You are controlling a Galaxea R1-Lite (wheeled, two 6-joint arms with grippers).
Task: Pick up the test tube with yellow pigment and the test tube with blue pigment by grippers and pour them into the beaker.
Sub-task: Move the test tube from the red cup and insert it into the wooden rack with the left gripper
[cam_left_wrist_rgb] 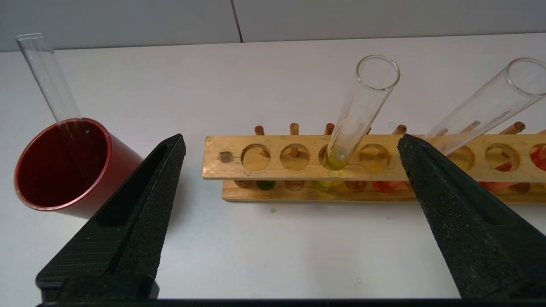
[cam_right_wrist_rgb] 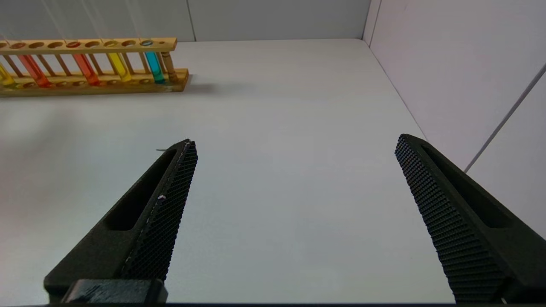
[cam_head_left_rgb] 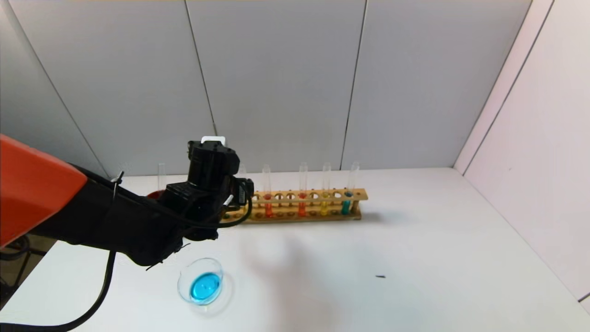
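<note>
Left gripper [cam_left_wrist_rgb: 290, 143] open in front of the rack's left end; beaker [cam_head_left_rgb: 201, 281] already holds blue liquid.

Left fingers [cam_left_wrist_rgb: 140, 192] are spread wide and empty, low over the white table [cam_head_left_rgb: 415, 258], with the wooden rack [cam_left_wrist_rgb: 307, 164] just beyond the tips. The test tube with yellow pigment [cam_left_wrist_rgb: 360, 113] stands tilted in a rack hole between the fingertips, untouched, with only a little lemon-yellow liquid at its bottom. An empty clear tube [cam_left_wrist_rgb: 47, 76] leans in the dark red cup [cam_left_wrist_rgb: 64, 166] beside the rack's left end; probably the blue one, can't confirm. The beaker sits near the table's front, well apart from the rack. Orange, golden-yellow and teal tubes [cam_head_left_rgb: 345, 203] remain in the rack. Right gripper [cam_right_wrist_rgb: 294, 145] is out of the head view, jaws wide apart over bare table, off to the rack's right.
</note>
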